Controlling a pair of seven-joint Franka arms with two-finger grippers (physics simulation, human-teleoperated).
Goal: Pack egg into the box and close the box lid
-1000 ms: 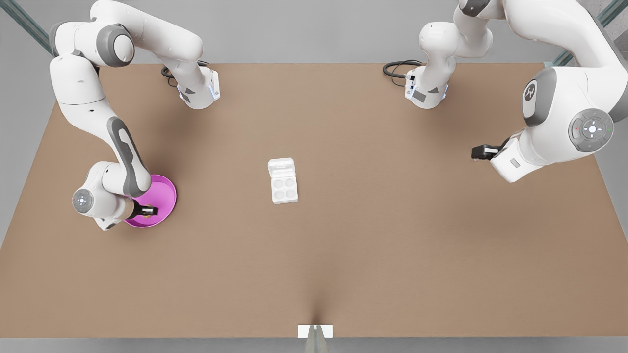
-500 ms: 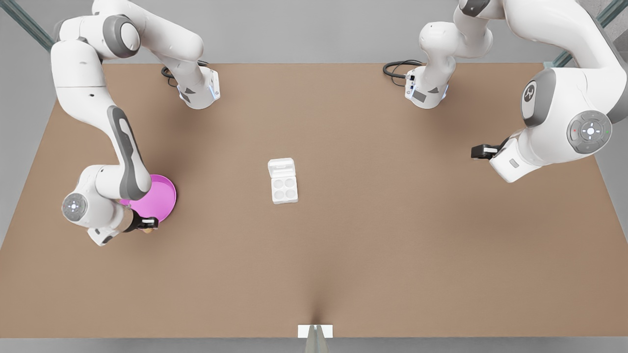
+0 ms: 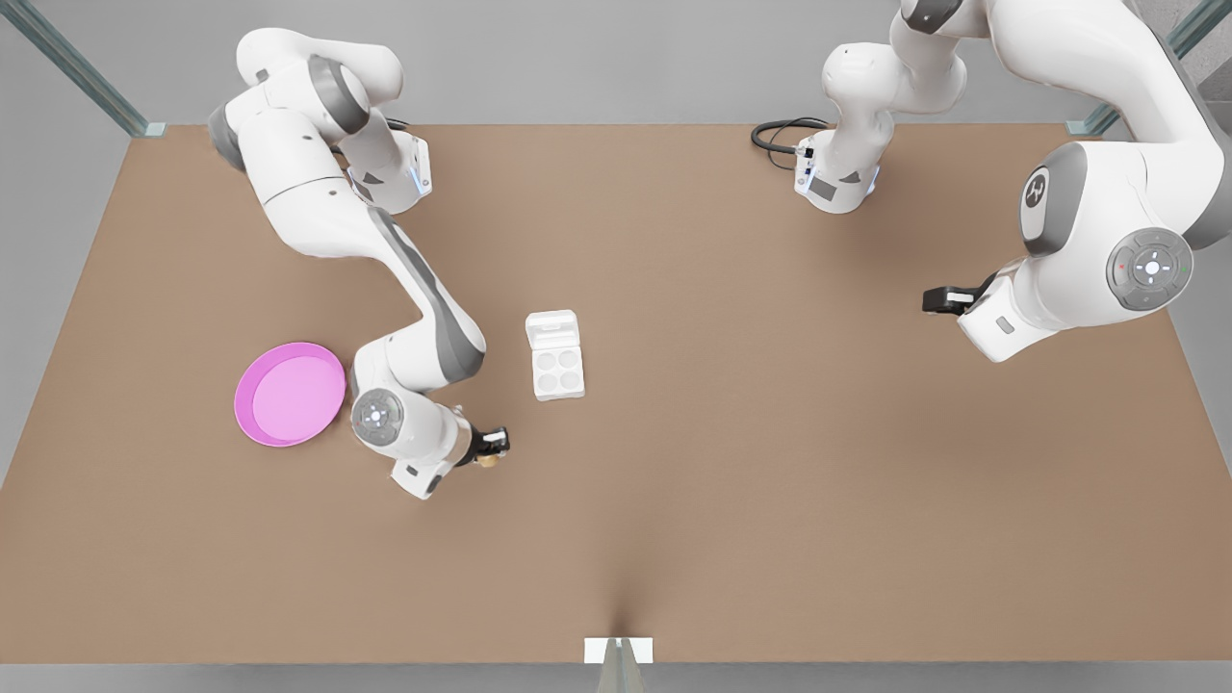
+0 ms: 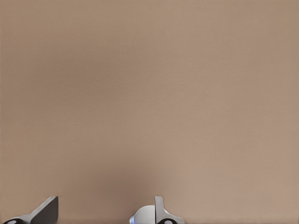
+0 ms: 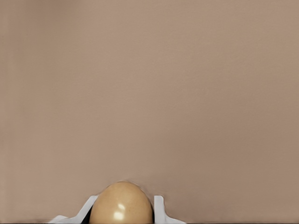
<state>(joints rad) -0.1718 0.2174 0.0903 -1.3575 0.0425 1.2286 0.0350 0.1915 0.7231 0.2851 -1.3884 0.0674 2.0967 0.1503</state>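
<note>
The tan egg (image 5: 121, 204) is pinched in my right gripper (image 5: 122, 209), which is shut on it. In the front view that gripper (image 3: 493, 445) hangs with the egg (image 3: 489, 461) over bare table, just left of and nearer the front edge than the white box (image 3: 557, 372). The box stands mid-table with four bare round cups, and its lid (image 3: 552, 329) is swung open on the far side. My left gripper (image 3: 939, 300) waits at the front view's right, far from the box. Its fingers (image 4: 46, 211) stand apart with nothing between them.
A round pink plate (image 3: 289, 394) lies on the brown table (image 3: 731, 481) at the front view's left, just left of the right arm's wrist. Both arm bases stand at the far edge. A small white bracket (image 3: 618, 651) sits at the front edge.
My right gripper lifted the egg off the pink plate and carried it toward the front view's right, close to the box. The left arm barely moved.
</note>
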